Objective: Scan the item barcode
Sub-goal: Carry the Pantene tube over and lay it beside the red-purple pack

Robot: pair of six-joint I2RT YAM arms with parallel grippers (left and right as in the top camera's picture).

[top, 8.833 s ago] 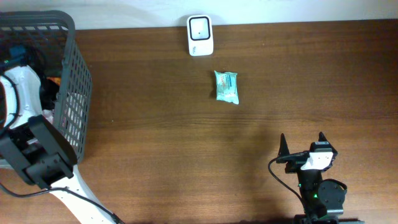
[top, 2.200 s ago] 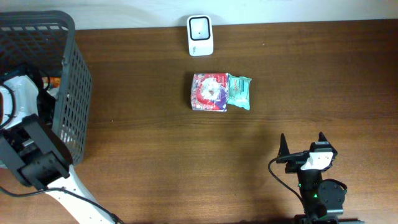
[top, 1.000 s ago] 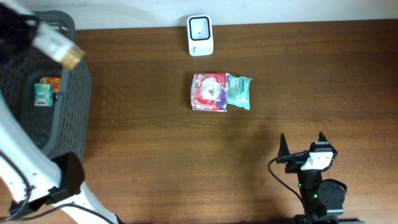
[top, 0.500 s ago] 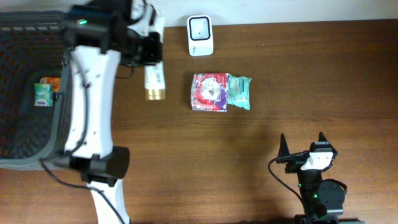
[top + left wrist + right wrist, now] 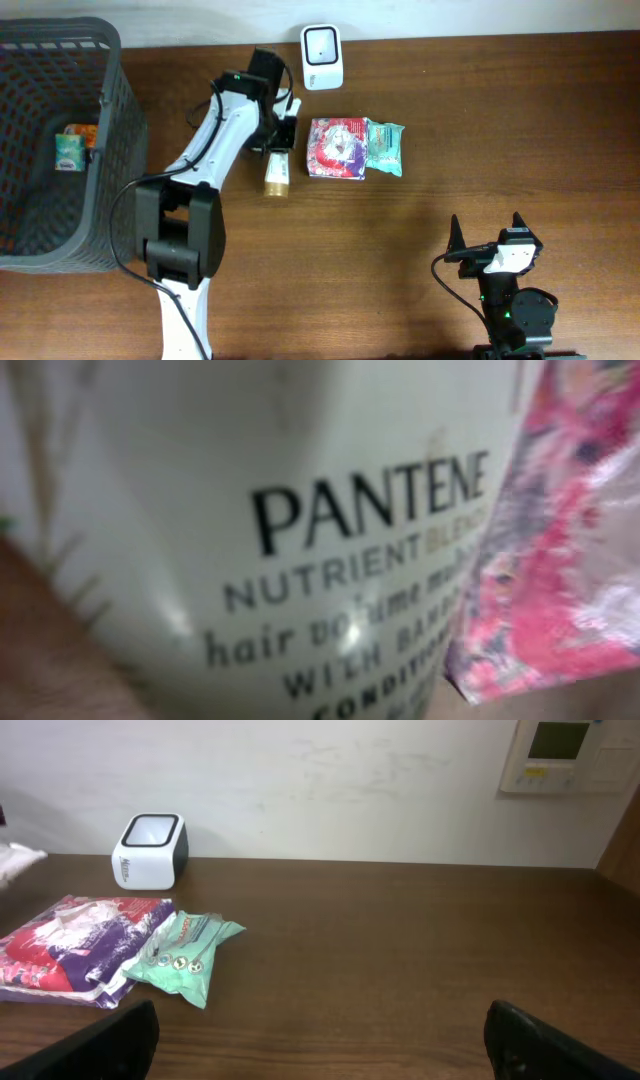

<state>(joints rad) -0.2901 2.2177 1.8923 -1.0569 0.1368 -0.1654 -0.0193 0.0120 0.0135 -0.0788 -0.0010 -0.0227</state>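
Observation:
A white Pantene conditioner bottle (image 5: pixel 277 168) with a gold cap lies lengthwise just left of a red and purple packet (image 5: pixel 336 148). My left gripper (image 5: pixel 281 138) is shut on the bottle's upper end. The bottle (image 5: pixel 300 540) fills the left wrist view, blurred, with the red packet (image 5: pixel 560 560) at its right; my fingers are hidden there. The white barcode scanner (image 5: pixel 322 57) stands at the table's back edge, just above and to the right of the bottle. My right gripper (image 5: pixel 487 232) stays open near the front right, nothing between its fingers (image 5: pixel 130 1040).
A mint green packet (image 5: pixel 384 146) lies against the red one's right side. A dark mesh basket (image 5: pixel 60 140) at the far left holds a few small packs (image 5: pixel 68 150). In the right wrist view the scanner (image 5: pixel 150 850) sits by the wall.
My left arm swung out of the basket and rightward with the bottle, then brought it down beside the red packet. The right arm has not moved.

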